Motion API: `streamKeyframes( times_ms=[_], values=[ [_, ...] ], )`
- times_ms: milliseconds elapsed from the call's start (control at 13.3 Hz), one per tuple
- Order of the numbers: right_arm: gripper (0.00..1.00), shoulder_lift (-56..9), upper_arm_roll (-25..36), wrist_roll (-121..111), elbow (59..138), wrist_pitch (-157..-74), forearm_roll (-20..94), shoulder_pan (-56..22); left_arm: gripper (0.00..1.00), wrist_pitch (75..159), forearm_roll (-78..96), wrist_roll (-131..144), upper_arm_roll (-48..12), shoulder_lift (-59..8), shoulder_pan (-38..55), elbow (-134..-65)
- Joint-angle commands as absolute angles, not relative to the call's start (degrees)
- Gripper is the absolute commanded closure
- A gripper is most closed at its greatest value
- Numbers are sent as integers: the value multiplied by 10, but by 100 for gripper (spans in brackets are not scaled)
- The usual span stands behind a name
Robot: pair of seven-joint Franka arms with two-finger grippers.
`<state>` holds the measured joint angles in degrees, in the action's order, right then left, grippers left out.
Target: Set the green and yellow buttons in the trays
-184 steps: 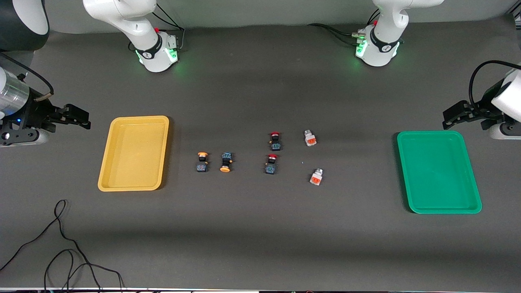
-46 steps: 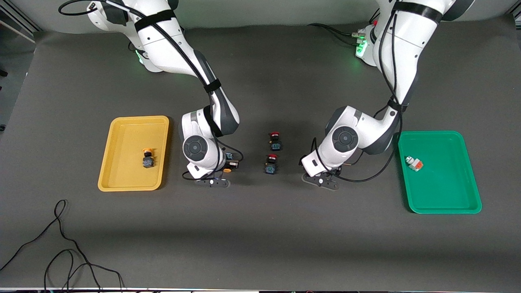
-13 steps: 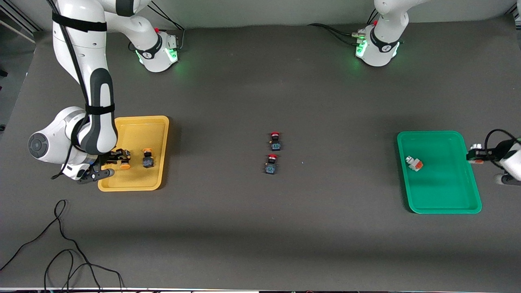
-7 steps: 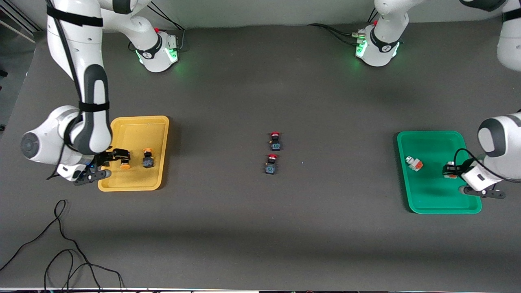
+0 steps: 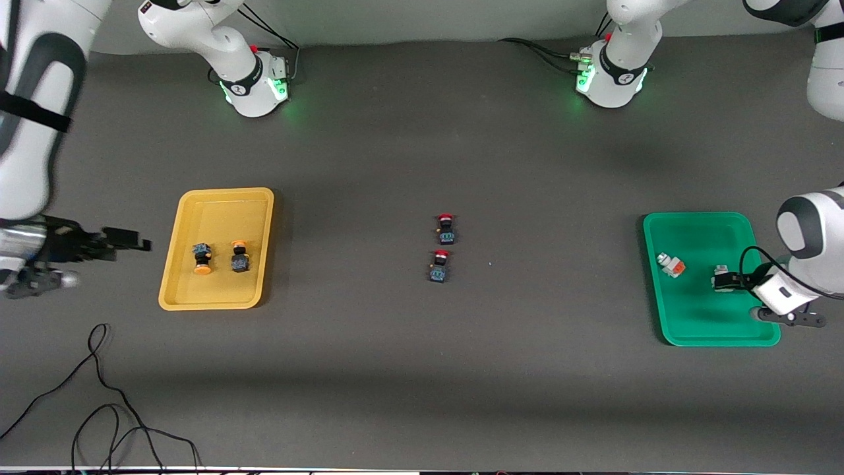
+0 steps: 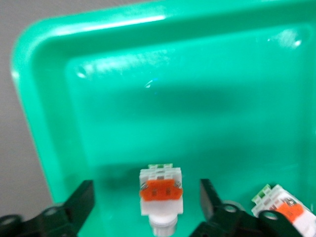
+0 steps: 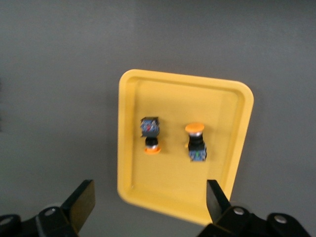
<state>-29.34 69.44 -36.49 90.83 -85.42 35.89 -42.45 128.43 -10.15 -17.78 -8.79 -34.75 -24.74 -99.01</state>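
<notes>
Hovering over the shallow green plastic tray [image 5: 699, 326], the left pincer [image 6: 147, 210] stood spread around a white-bodied button [image 6: 159, 197]; the right pincer [image 7: 148, 205], also spread, hung beside the yellow tray [image 5: 217, 300].

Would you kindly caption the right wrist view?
Open right gripper above the yellow tray holding two yellow-capped buttons.

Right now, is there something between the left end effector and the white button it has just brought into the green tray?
Nothing visible does. The left end effector is open over the green tray, and the white button sits on the tray floor between its fingers, not gripped. The other white button lies apart in the same tray.
</notes>
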Motion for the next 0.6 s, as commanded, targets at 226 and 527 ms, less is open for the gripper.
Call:
streamKeyframes(
  times_ms=[226,527],
  values=[
    [0,-277,748,-285,735,-710,275,-427,0,953,-102,-185,-102,-234,-240,-816],
    [0,-277,751,-178,733,-714,277,-466,0,859,-86,-175,-155,-100,-236,-807]
  ],
)
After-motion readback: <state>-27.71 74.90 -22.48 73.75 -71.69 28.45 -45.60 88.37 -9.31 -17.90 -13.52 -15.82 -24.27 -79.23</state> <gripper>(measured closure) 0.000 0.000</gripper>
